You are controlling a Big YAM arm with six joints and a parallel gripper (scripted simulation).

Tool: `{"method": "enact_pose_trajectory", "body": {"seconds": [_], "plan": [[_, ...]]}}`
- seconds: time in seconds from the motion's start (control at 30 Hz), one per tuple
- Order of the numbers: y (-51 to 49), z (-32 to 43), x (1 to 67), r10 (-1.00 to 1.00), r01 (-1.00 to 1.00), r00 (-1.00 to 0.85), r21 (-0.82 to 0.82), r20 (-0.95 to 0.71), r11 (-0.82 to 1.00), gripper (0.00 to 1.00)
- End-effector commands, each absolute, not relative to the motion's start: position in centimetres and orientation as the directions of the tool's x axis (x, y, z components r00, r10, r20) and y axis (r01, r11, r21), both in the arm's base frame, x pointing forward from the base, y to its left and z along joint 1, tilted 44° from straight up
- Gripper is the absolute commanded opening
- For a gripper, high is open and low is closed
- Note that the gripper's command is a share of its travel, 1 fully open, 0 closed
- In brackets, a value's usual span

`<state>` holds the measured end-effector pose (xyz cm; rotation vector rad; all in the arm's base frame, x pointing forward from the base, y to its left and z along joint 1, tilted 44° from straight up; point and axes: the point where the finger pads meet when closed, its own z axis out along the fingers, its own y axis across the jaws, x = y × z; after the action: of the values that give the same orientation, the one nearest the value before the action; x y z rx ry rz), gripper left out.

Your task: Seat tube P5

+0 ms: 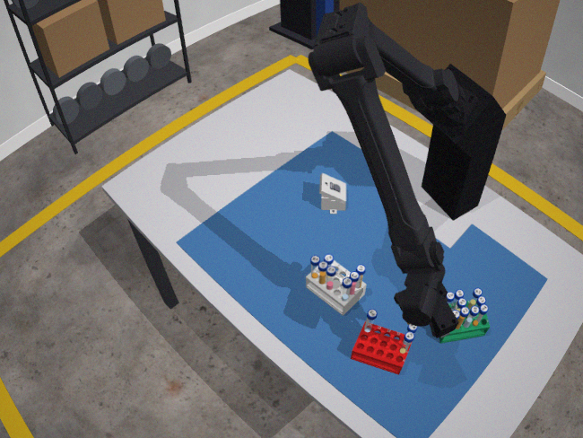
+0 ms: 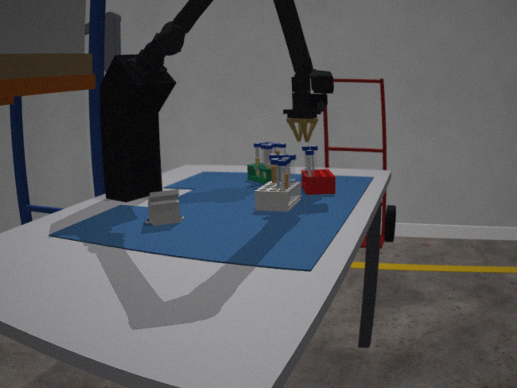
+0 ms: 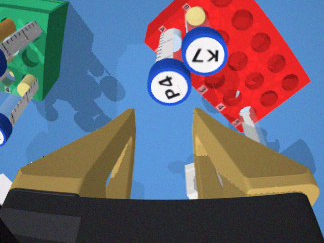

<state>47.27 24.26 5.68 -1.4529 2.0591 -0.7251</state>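
Observation:
My gripper (image 2: 303, 141) (image 3: 164, 118) is partly open and empty, high above the mat between the green and red racks. The green rack RA (image 1: 464, 336) (image 2: 252, 172) (image 3: 56, 49) holds several blue-capped tubes. The white rack RB (image 1: 324, 293) (image 2: 271, 203) holds several tubes and has open wells. The red rack QR (image 1: 375, 362) (image 2: 319, 185) (image 3: 295, 71) holds tube P4 (image 3: 169, 83) and tube K7 (image 3: 205, 52) at one end. A third tube (image 1: 371, 314) (image 2: 309, 153) (image 3: 251, 124) stands at its other end; my right finger hides its cap in the wrist view, so its ID is unreadable. I cannot make out P5.
The pale DONE box (image 1: 333, 203) (image 2: 164, 211) stands on the blue mat (image 1: 254, 226) (image 2: 217, 234), apart from the racks; no green light shows. Tall tubes rise from all three racks. In the top view the wrist covers part of the green rack.

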Motion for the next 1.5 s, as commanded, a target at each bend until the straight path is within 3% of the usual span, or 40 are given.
{"method": "enact_pose_trajectory", "body": {"seconds": [0.0, 0.3, 1.47], "plan": [[26.0, 8.6, 48.0, -0.954, -0.648, -0.259, -0.705, -0.151, 0.287, 0.30], [25.2, 4.9, 47.9, -0.959, -0.682, -0.264, -0.683, -0.102, 0.260, 0.30], [24.8, 5.2, 49.7, -0.953, -0.664, -0.277, -0.693, -0.123, 0.282, 0.30]]}}
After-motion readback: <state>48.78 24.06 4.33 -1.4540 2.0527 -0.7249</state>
